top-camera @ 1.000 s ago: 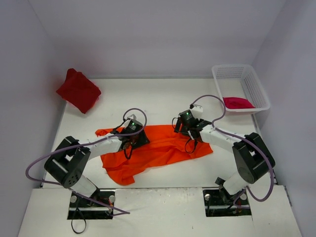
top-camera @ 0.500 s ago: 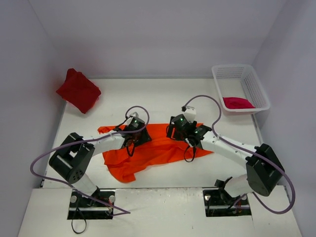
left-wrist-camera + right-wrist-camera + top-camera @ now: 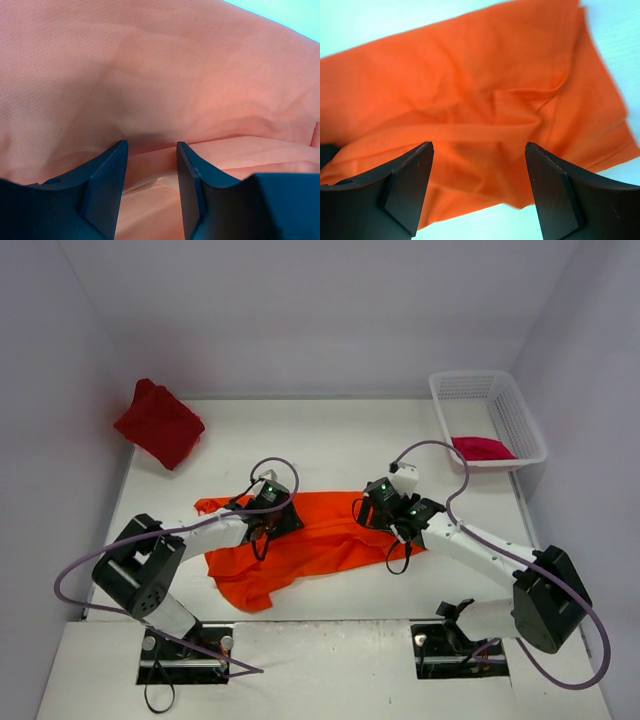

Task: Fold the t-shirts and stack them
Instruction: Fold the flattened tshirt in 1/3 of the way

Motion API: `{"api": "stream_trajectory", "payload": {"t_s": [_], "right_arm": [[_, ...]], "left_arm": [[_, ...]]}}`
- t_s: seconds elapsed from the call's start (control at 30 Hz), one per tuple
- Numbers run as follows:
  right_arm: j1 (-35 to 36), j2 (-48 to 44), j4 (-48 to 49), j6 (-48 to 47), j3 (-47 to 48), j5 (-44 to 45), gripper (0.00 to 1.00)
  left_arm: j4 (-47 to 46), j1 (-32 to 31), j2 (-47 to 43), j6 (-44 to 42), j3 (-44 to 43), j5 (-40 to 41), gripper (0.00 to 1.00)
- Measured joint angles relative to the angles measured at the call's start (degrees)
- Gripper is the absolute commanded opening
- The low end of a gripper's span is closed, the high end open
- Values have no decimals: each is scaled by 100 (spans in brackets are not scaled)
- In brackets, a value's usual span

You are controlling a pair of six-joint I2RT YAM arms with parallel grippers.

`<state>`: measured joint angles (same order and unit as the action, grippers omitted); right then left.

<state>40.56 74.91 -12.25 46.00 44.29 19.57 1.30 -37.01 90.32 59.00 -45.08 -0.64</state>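
Note:
The bright orange t-shirt (image 3: 320, 540) lies rumpled and spread across the middle of the table. My left gripper (image 3: 279, 512) rests low on its upper left part. In the left wrist view the gripper (image 3: 151, 144) has its jaws partly apart, with flat orange cloth (image 3: 165, 75) between and beneath them, and nothing is pinched. My right gripper (image 3: 383, 504) hovers over the shirt's upper right part. It stands wide open (image 3: 477, 146) above the wrinkled cloth (image 3: 470, 90). The dark red t-shirt (image 3: 160, 422) sits bunched at the far left corner. The crimson-pink t-shirt (image 3: 482, 448) lies inside the basket.
A white mesh basket (image 3: 512, 410) stands at the far right edge of the table. White walls close in the back and both sides. Purple cables loop off both arms above the orange shirt.
My right gripper swung left over the shirt, then came back right and slightly nearer. The shirt's right edge has drawn in a little. The left gripper stays about where it was.

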Motion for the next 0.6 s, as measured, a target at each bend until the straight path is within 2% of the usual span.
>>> {"api": "stream_trajectory", "payload": {"t_s": [0.23, 0.6], "right_arm": [[-114, 0, -7, -63, 0, 7, 70], [-72, 83, -9, 20, -103, -76, 69]], "left_arm": [[-42, 101, -505, 0, 535, -105, 39], [-162, 109, -549, -48, 623, -232, 39]]}}
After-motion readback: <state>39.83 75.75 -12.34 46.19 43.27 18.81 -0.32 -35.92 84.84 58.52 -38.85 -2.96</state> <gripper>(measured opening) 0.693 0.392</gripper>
